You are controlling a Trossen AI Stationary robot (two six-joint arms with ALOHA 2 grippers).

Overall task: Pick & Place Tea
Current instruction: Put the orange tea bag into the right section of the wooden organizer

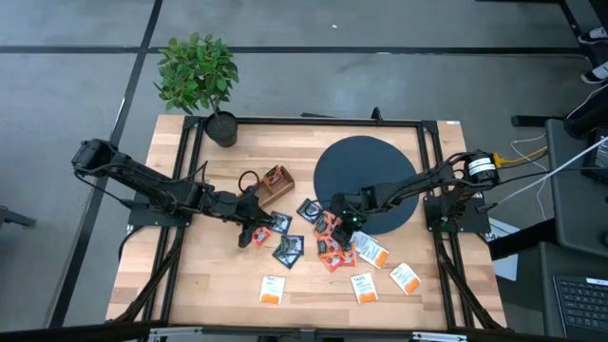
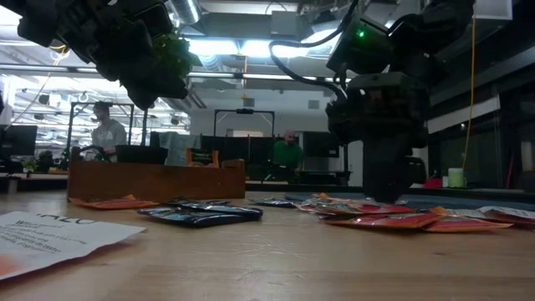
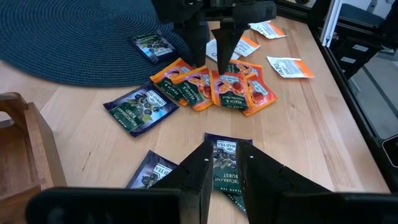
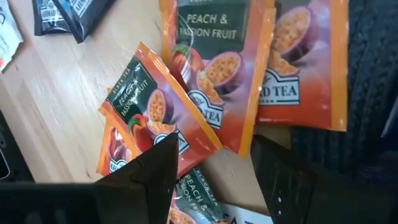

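Fingers of left gripper (image 3: 225,177) hold nothing; right gripper (image 4: 214,165) fingers spread (over orange sachets (image 4: 214,68)).

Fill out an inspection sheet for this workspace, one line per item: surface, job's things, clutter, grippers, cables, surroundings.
Surface: light wooden table top inside a black frame.
Job's things: tea sachets scattered across the middle and near edge of the table; orange ones overlap in a cluster, dark ones beside them, white ones nearest the edge.
Clutter: wooden divided box, dark round mat, potted plant at the far left corner.
Grippers: left gripper nearly shut, empty; right gripper open just above the orange cluster.
Cables: loose leads by the right arm's base.
Surroundings: grey floor; two people at desks far behind.
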